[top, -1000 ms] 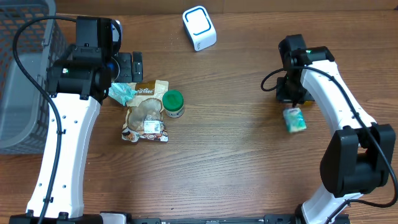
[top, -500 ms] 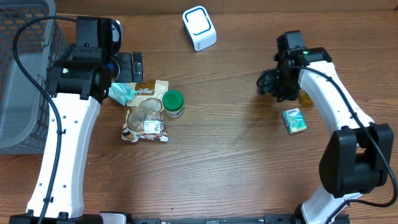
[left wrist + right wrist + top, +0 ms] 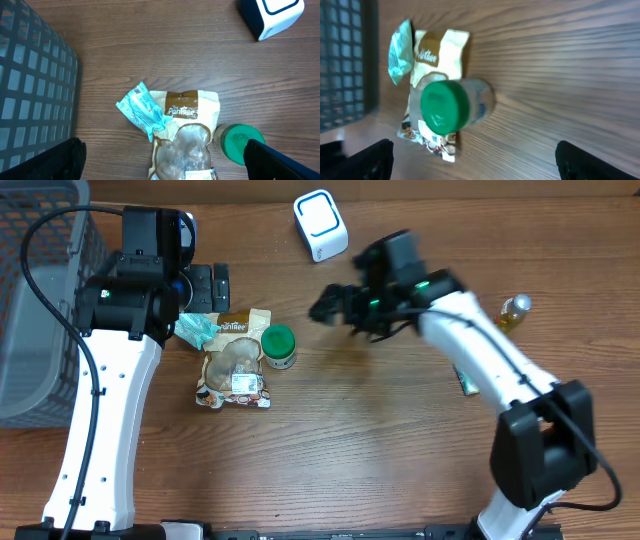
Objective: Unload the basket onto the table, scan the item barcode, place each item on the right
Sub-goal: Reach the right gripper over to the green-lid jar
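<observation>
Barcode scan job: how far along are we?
Done, probably: a bottle and a small pack lie apart, the pack half hidden under the right arm. In hand: nothing. The right gripper is open near the green-lidded jar, and the left gripper is open over the snack pouch. Left: jar, pouch and teal packet, none at the white scanner.

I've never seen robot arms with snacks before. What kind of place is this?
Probably a pretend shop checkout in a robot lab. A white barcode scanner sits on the wooden table, a grey basket stands at one side, and groceries such as a snack pouch and a green-lidded jar lie nearby.
</observation>
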Tool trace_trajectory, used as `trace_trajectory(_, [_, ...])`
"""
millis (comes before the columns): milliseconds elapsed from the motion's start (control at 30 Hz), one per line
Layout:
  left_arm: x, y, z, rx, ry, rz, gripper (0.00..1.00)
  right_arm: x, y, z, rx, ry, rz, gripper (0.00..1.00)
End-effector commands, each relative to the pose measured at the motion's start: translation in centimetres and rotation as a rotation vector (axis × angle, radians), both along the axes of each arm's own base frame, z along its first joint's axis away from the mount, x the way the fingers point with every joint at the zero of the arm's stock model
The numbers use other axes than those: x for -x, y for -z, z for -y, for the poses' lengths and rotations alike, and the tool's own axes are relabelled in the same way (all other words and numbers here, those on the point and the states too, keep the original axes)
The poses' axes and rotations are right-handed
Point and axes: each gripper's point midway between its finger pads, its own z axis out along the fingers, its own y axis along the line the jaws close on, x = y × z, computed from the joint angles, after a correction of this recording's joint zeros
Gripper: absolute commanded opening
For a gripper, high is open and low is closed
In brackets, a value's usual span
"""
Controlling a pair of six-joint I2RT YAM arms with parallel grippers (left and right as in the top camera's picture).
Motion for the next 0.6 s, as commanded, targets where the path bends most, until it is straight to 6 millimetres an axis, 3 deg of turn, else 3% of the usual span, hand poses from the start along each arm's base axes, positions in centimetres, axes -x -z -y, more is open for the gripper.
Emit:
trace_trajectory(0, [-0.2,-0.3,-0.1,-0.012,0.007,0.006,1.0,0.0,0.6,-1.2,0.171,0.103,0.112,1.0])
trace_trajectory(167, [-0.2,-0.3,-0.1,-0.012,0.007,0.006,0.99,-0.2,-0.2,-2.7,0.326,0.15,0.307,1.0])
trace_trajectory(367, [-0.2,-0.3,-0.1,-0.012,0.007,0.006,1.0,-0.4,-1.0,-5.0,0.311,0.148,0.397,1.0])
trace_trajectory(567, [-0.2,-0.3,-0.1,-0.012,0.007,0.006,1.0,-0.6,1.2,-6.9,0.282,0.109,0.385,1.0])
